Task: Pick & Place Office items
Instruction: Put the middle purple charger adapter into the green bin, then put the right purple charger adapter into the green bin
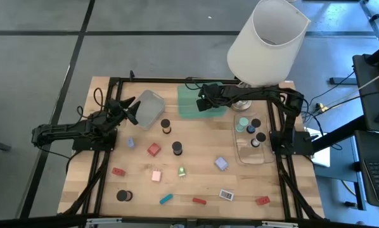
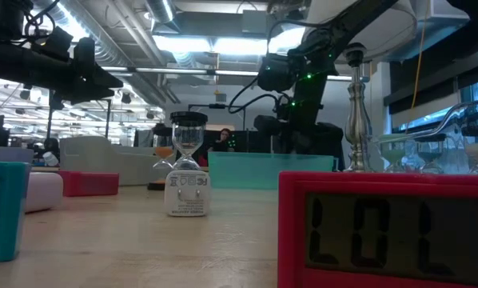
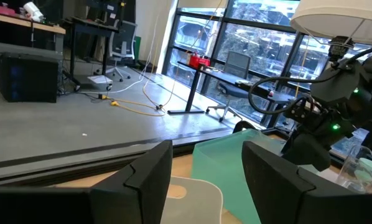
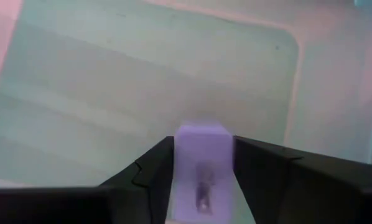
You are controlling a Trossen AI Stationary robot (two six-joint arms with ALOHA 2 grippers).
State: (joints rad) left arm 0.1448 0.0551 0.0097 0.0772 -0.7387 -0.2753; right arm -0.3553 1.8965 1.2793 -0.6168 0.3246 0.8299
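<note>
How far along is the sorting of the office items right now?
Done: a few pieces sit in the clear tray. In hand: the right claw holds a lavender block over the green tray. Left: a dozen or so pieces on the table; the left claw waits open by the grey tray.

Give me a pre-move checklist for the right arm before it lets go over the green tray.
1. Lavender block between the right gripper's fingers: ok.
2. Right gripper over the green tray: ok, tray floor fills the right wrist view.
3. Tray floor under the block bare: ok.
4. Block's height above the tray floor: cannot tell.
5. Left gripper clear of the drop, open by the grey tray: ok.
6. Lamp clear of the right arm: cannot tell, its shade overhangs the arm in the high view.
</note>
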